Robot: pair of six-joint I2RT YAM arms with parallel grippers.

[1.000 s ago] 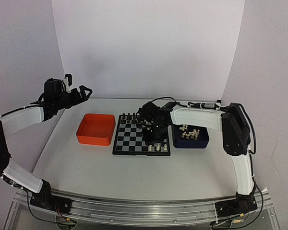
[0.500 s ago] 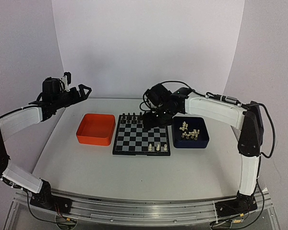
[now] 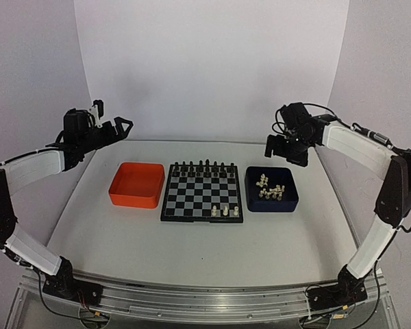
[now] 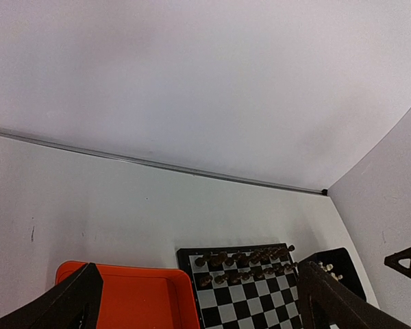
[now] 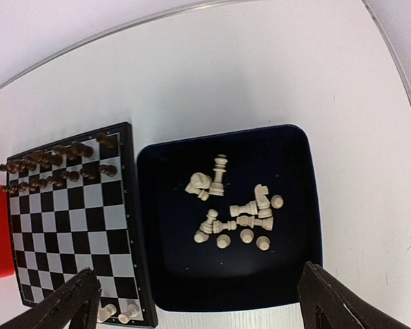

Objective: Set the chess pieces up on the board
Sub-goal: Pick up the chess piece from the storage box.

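Now | your right gripper (image 3: 285, 147) hangs over the blue tray (image 3: 292, 203), jaws apart | left gripper (image 3: 118, 127) raised, jaws apart | white pieces (image 3: 225, 210) on board (image 3: 192, 197)

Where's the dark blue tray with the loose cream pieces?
Top view: the dark blue square tray sits just right of the black-and-silver chessboard, opposite the orange square tray.
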